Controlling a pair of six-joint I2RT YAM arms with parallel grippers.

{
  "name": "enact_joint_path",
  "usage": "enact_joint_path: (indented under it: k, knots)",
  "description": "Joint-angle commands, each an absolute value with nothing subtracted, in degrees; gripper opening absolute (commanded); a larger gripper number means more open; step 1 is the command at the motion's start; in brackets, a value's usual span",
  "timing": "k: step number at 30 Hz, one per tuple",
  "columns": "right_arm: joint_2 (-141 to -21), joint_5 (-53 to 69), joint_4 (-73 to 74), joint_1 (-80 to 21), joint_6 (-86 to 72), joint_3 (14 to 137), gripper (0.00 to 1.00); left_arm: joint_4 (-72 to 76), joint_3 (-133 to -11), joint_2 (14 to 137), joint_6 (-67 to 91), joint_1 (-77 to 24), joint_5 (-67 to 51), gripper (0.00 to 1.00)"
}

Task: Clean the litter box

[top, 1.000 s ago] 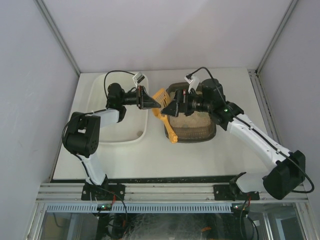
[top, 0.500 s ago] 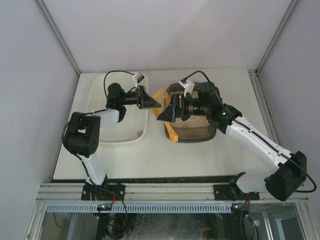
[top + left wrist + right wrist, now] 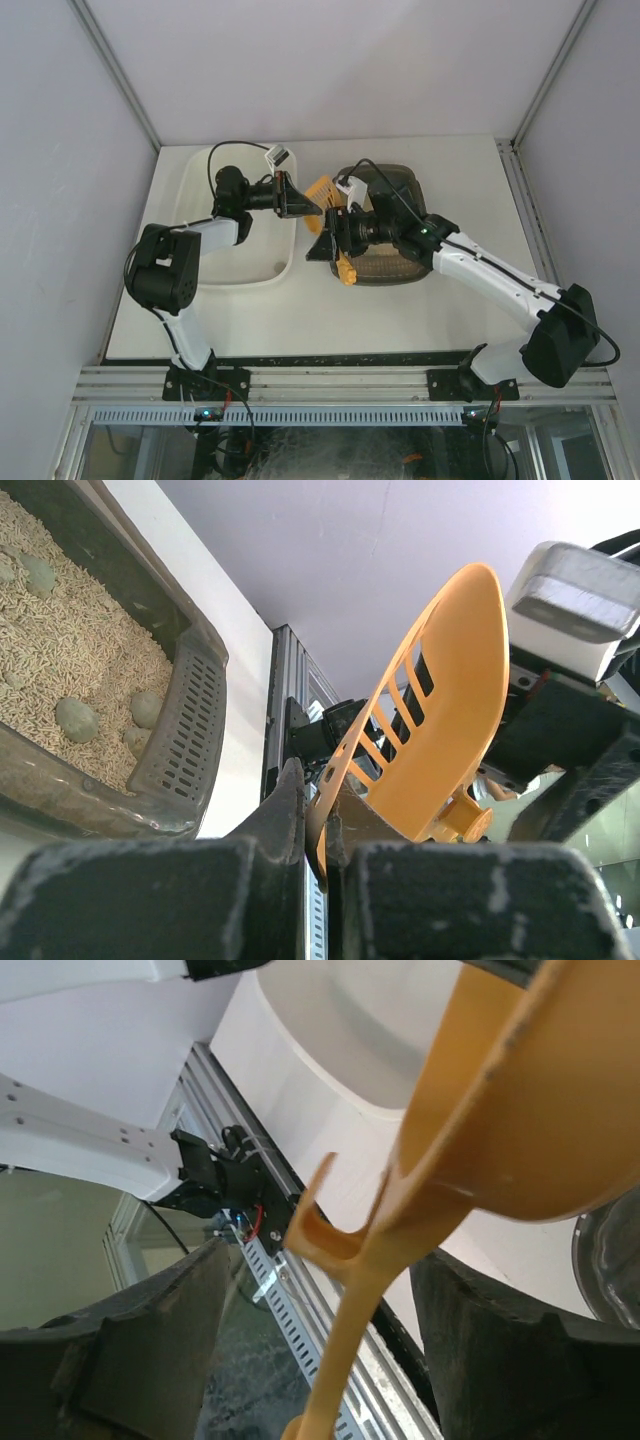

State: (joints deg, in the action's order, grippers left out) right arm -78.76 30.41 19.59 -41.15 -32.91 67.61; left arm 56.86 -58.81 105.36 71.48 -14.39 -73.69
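A white table (image 3: 400, 320) sits between pale walls, with a white tub (image 3: 255, 272) on the left and the litter box (image 3: 395, 272) just right of centre. Between them a yellow scoop (image 3: 320, 190) hangs in the air. The left gripper (image 3: 297, 200) is clamped on the edge of its slotted blade; the left wrist view shows both fingers pinching the blade's rim.

The scoop's handle (image 3: 346, 272) runs from the blade down toward the near edge of the table, slightly tilted. The right gripper (image 3: 335, 245) reaches in from the box side and straddles it. In the right wrist view the handle (image 3: 350, 1310) passes between the two fingers with a gap on each side, so the jaws are apart and grip nothing yet.

The box rests on the table under the right arm, just right of the scoop and apart from it. Grey-green clumps (image 3: 75, 718) lie in its litter. The right arm is the nearer one. A handover looks likely, and it would depend on the right jaws closing squarely across the handle.
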Motion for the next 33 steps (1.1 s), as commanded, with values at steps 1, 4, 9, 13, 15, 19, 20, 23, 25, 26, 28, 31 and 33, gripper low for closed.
enact_joint_path:
  k: [1, 4, 9, 13, 15, 19, 20, 23, 25, 26, 28, 31, 33]
  knots:
    - [-79.77, 29.29, 18.87, -41.31, -31.20, 66.83, 0.63, 58.54, -58.37, 105.38, 71.23, -14.41, -73.46, 0.00]
    - [-80.50, 29.37, 18.88, -40.94, -30.95, 66.83, 0.33, 58.52, -58.36, 105.41, 71.19, -14.33, -73.46, 0.00]
    - [-79.29, 27.25, 19.87, -40.35, -31.11, 66.80, 0.00, 55.58, -59.16, 104.62, 71.12, -14.30, -73.13, 0.41]
    - [-76.37, 23.51, 21.24, -40.21, -31.80, 66.80, 0.00, 9.72, -66.51, 98.27, 36.63, -13.85, -66.76, 0.84]
    - [-75.01, 21.36, 21.75, -40.17, -32.42, 66.63, 0.00, -26.77, -77.69, 97.26, 10.83, -15.46, -54.60, 0.93]
    - [-72.84, 19.66, 21.29, -40.51, -33.56, 65.12, 0.00, -39.88, -83.91, 96.57, 4.78, -16.24, -44.69, 1.00]
    - [-72.27, 18.90, 21.58, -40.47, -33.57, 64.74, 0.00, -41.31, -84.49, 96.02, 4.11, -16.20, -41.41, 1.00]
    - [-70.24, 15.72, 23.46, -39.01, -33.28, 62.98, 0.00, -44.19, -85.23, 93.75, 1.85, -16.24, -29.35, 1.00]
    - [-69.56, 13.37, 27.38, -36.66, -32.35, 62.40, 0.00, -43.57, -84.68, 92.13, 1.25, -16.17, -21.67, 1.00]
    - [-69.31, 11.83, 30.52, -35.33, -31.77, 62.32, 0.00, -42.69, -84.15, 91.45, 1.71, -16.19, -18.14, 1.00]
    - [-69.52, 11.18, 34.76, -31.25, -31.10, 62.38, 0.00, -41.03, -83.83, 91.11, 3.41, -16.25, -13.58, 1.00]
    - [-72.77, 9.86, 42.59, -24.38, -29.88, 65.75, 0.00, -37.53, -83.81, 92.13, 11.54, -16.33, -10.44, 1.00]
    - [-75.82, 4.41, 46.96, -23.29, -27.90, 69.30, 0.00, -34.48, -83.85, 92.87, 18.82, -16.83, -9.51, 1.00]
